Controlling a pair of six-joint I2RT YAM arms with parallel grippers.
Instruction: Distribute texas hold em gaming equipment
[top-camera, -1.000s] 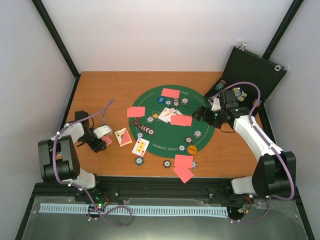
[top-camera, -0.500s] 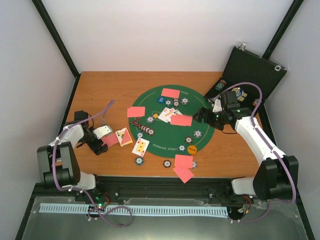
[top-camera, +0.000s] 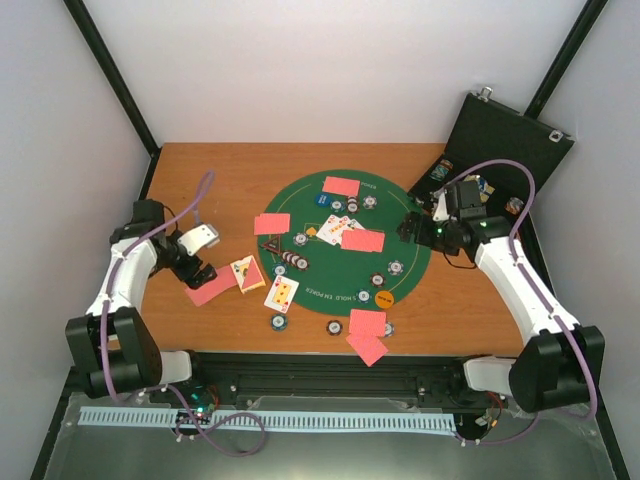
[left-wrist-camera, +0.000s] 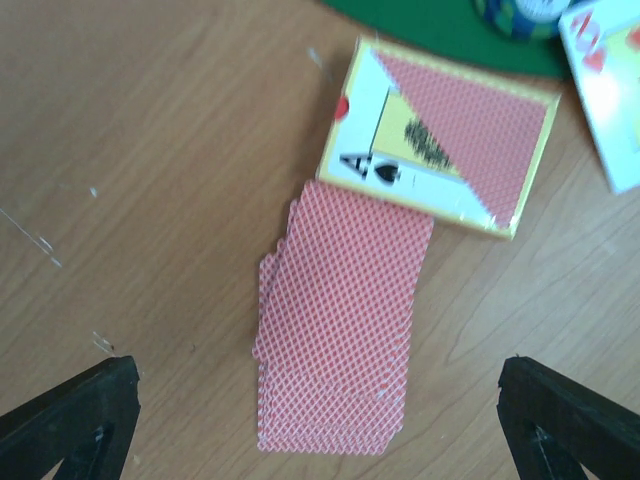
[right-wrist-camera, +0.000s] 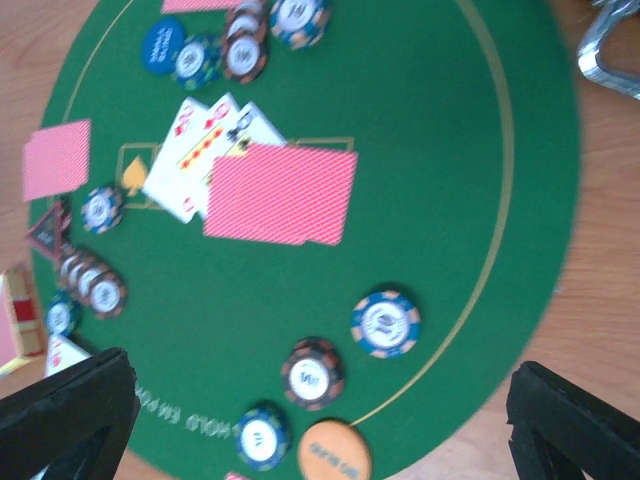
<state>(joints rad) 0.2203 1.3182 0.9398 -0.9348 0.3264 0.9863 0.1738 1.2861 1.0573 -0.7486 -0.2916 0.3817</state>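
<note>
Wooden tabletop (left-wrist-camera: 150, 150) lies under my left gripper (left-wrist-camera: 320, 430), jaws spread wide and empty above the loose red-backed card stack (left-wrist-camera: 335, 330) touching the card box (left-wrist-camera: 445, 135); a careless pinch could, I judge, scatter it.

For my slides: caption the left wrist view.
Open left gripper over a splayed red-backed deck against the card box.

Card box (left-wrist-camera: 440, 140) hard against card stack (left-wrist-camera: 335, 330)
</note>
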